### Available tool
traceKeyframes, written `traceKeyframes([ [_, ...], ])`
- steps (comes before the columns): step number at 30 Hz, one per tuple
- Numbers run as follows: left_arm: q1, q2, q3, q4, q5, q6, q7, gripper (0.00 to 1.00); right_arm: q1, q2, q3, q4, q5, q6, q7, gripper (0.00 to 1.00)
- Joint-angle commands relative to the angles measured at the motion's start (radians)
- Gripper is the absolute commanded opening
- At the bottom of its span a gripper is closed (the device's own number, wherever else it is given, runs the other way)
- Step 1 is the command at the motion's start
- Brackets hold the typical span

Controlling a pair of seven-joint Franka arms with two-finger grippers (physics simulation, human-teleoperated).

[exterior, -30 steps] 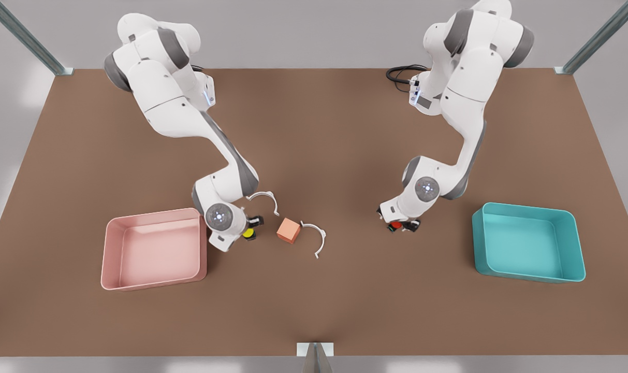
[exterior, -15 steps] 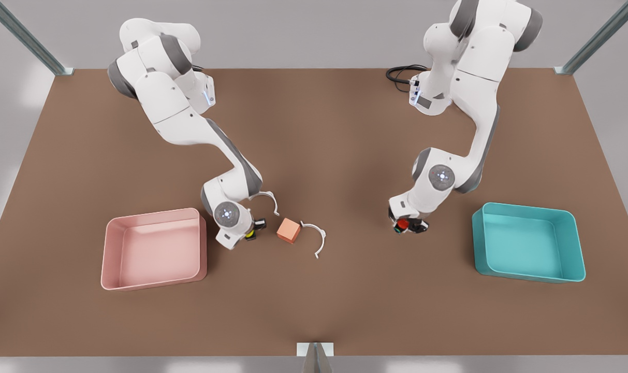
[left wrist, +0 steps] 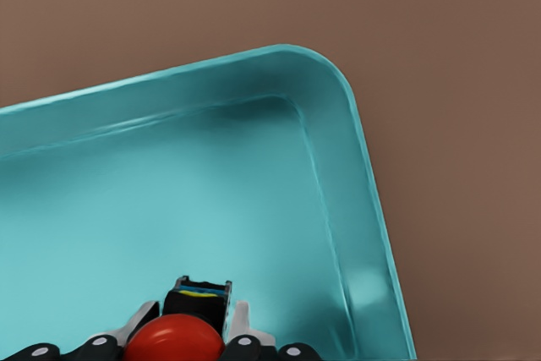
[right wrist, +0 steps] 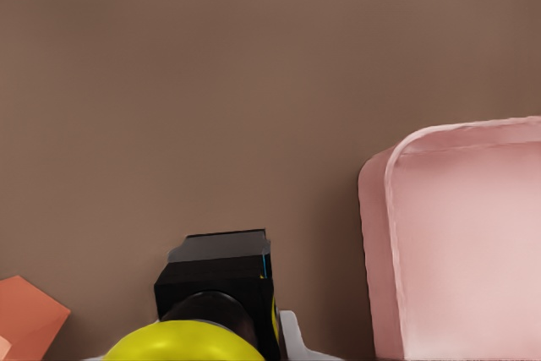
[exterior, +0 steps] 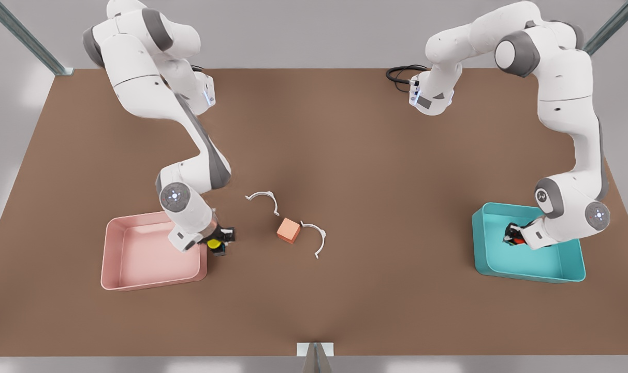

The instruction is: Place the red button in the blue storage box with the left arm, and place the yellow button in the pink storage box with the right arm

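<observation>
My left end effector (exterior: 511, 238) grips the red button (exterior: 518, 239) over the blue box (exterior: 567, 269), near the counter's edge. My right end effector (exterior: 219, 243) clamps the yellow button (exterior: 213, 243) just outside the pink box (exterior: 137, 280), whose hollow lies toward the opposite edge.

Red button (exterior: 517, 239) hangs over the blue storage box (exterior: 531, 269); yellow button (exterior: 213, 243) beside the pink storage box (exterior: 137, 277).

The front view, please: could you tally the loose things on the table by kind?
Buttons: 2, the red button and the yellow button
Storage boxes: 2, blue and pink
Orange cube: 1
White curved pieces: 2
Total: 7
</observation>
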Motion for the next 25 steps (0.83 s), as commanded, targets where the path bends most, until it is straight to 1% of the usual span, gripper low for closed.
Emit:
traceKeyframes([
  [1, -0.001, 0.028, 0.008, 0.015, -0.002, -0.024, 0.487, 1.00, -0.077, -0.032, 0.026, -0.028, -0.012, -0.021, -0.090, 0.43],
  [2, -0.004, 0.019, 0.010, 0.025, 0.001, -0.032, 0.436, 1.00, -0.133, -0.050, 0.052, -0.071, -0.012, -0.009, -0.090, 0.43],
  [3, -0.004, 0.014, 0.010, 0.027, 0.001, -0.035, 0.427, 1.00, -0.212, -0.056, 0.101, -0.100, -0.014, 0.008, -0.124, 0.43],
  [4, -0.005, -0.015, 0.010, 0.030, 0.003, -0.035, 0.417, 1.00, -0.277, -0.053, 0.124, -0.115, -0.014, 0.010, -0.167, 0.43],
  [5, -0.007, -0.055, 0.010, 0.030, 0.006, -0.035, 0.381, 1.00, -0.332, -0.047, 0.157, -0.127, -0.014, 0.010, -0.196, 0.44],
  [7, -0.030, -0.194, 0.006, 0.028, 0.003, -0.076, 0.105, 1.00, -0.461, -0.050, 0.235, -0.207, -0.044, 0.045, -0.201, 0.44],
  [8, -0.061, -0.243, 0.003, 0.028, 0.001, -0.076, -0.041, 1.00, -0.476, -0.042, 0.235, -0.235, -0.043, 0.048, -0.201, 0.51],
  [9, -0.073, -0.283, 0.002, 0.028, -0.004, -0.103, -0.154, 1.00, -0.478, -0.036, 0.233, -0.245, -0.043, 0.057, -0.201, 0.72],
  [10, -0.102, -0.361, -0.013, 0.030, -0.007, -0.174, -0.313, 1.00, -0.472, -0.023, 0.221, -0.255, -0.041, 0.072, -0.198, 1.00],
  [11, -0.143, -0.403, -0.017, 0.030, -0.004, -0.182, -0.460, 1.00, -0.467, -0.022, 0.219, -0.252, -0.041, 0.074, -0.195, 1.00],
  [12, -0.171, -0.444, -0.017, 0.030, 0.000, -0.216, -0.561, 1.00, -0.433, -0.045, 0.190, -0.239, -0.041, 0.066, -0.195, 1.00],
  [13, -0.206, -0.492, -0.009, 0.030, 0.003, -0.272, -0.584, 1.00, -0.403, -0.082, 0.169, -0.187, -0.041, 0.007, -0.189, 1.00],
  [14, -0.303, -0.509, 0.051, 0.051, 0.004, -0.317, -0.659, 1.00, -0.326, -0.153, 0.112, -0.098, -0.034, -0.208, -0.179, 1.00],
  [15, -0.427, -0.509, 0.152, 0.125, 0.003, -0.415, -0.685, 1.00, -0.199, -0.231, -0.003, -0.066, -0.032, -0.280, -0.147, 1.00],
  [16, -0.452, -0.510, 0.152, 0.162, 0.004, -0.469, -0.747, 1.00, -0.062, -0.326, -0.149, -0.052, -0.018, -0.404, -0.144, 1.00],
  [17, -0.456, -0.521, 0.149, 0.165, 0.006, -0.472, -0.776, 1.00, -0.062, -0.288, -0.184, 0.121, 0.071, -0.576, -0.164, 1.00],
  [18, -0.461, -0.522, 0.148, 0.165, 0.006, -0.473, -0.776, 1.00, -0.050, -0.197, -0.196, 0.314, 0.069, -0.688, -0.152, 1.00],
  [19, -0.462, -0.522, 0.146, 0.165, 0.006, -0.473, -0.778, 1.00, -0.048, -0.211, -0.204, 0.314, 0.072, -0.687, -0.179, 1.00],
  [21, -0.461, -0.526, 0.143, 0.168, 0.006, -0.487, -0.778, 1.00, -0.064, -0.299, -0.205, 0.285, 0.074, -0.665, -0.202, 1.00],
  [22, -0.461, -0.526, 0.138, 0.169, 0.006, -0.487, -0.778, 1.00, -0.074, -0.355, -0.196, 0.180, 0.072, -0.615, -0.224, 1.00],
  [24, -0.459, -0.526, 0.132, 0.173, 0.006, -0.489, -0.778, 1.00, -0.062, -0.329, -0.193, 0.176, 0.058, -0.561, -0.256, 1.00],
  [25, -0.459, -0.526, 0.131, 0.176, 0.006, -0.489, -0.778, 1.00, -0.076, -0.329, -0.190, 0.178, 0.063, -0.560, -0.358, 1.00],
])
